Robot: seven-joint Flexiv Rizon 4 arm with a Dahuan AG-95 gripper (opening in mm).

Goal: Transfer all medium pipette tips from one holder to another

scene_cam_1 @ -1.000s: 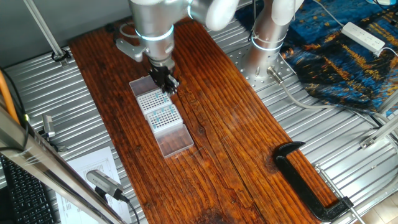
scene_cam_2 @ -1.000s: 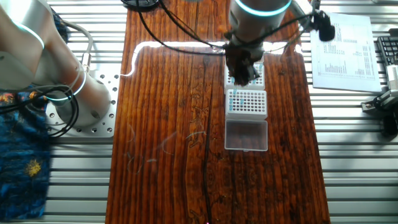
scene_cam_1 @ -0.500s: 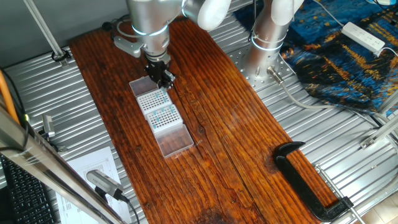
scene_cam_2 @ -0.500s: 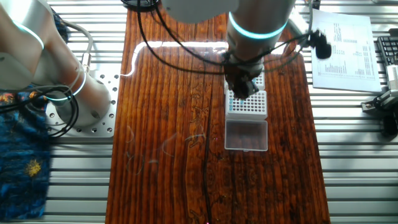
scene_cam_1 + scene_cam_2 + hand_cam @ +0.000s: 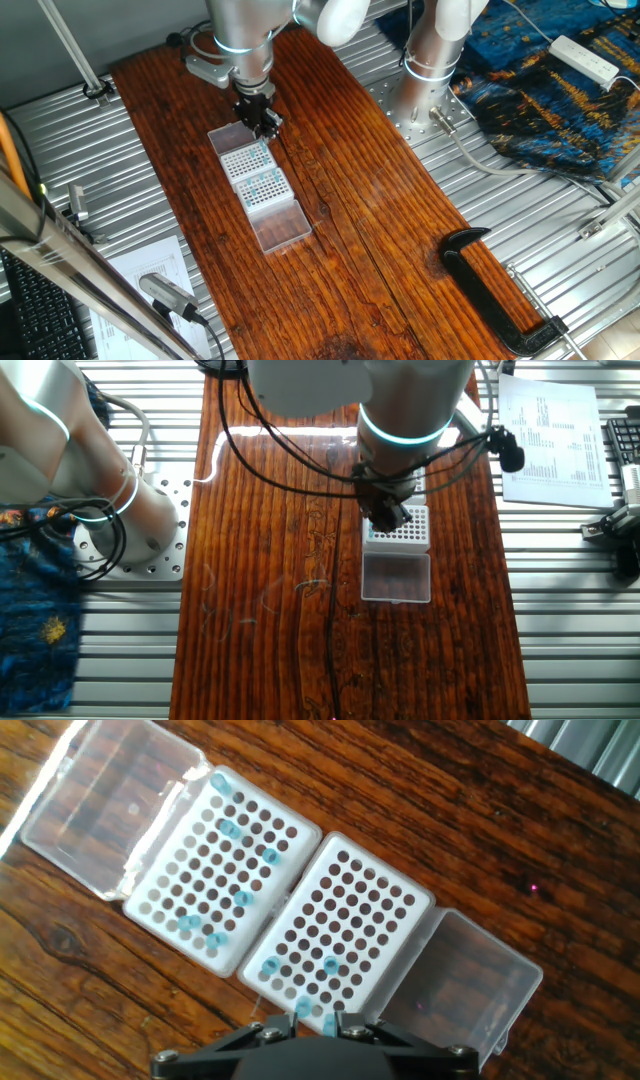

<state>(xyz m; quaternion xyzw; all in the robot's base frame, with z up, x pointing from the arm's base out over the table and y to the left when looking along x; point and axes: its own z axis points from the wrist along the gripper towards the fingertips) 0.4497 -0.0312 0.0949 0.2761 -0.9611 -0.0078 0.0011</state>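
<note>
Two white holders lie end to end on the wooden table, each with a clear lid folded open. The nearer holder point(image 5: 262, 187) point(image 5: 140, 900) carries several medium pipette tips point(image 5: 243, 898), seen as blue dots. The farther holder point(image 5: 240, 160) point(image 5: 420, 905) has a few tips point(image 5: 330, 963), two of them in the edge row right below my fingers. My gripper point(image 5: 260, 122) point(image 5: 388, 518) point(image 5: 315, 1022) hangs above that edge, jaws a small gap apart with nothing spanning it. In the other fixed view the arm hides the farther holder; only the nearer holder point(image 5: 403, 530) shows.
The open clear lids point(image 5: 282, 226) point(image 5: 110, 790) point(image 5: 470, 985) flank the holders. A black clamp point(image 5: 500, 300) sits at the table's near right corner. The robot base point(image 5: 432, 60), a blue cloth point(image 5: 560, 110) and a power strip point(image 5: 585, 58) stand off the board; papers point(image 5: 555, 435) lie beside it.
The gripper has come down over the farther holder and drifted slightly along the row of holders. The holders have not moved.
</note>
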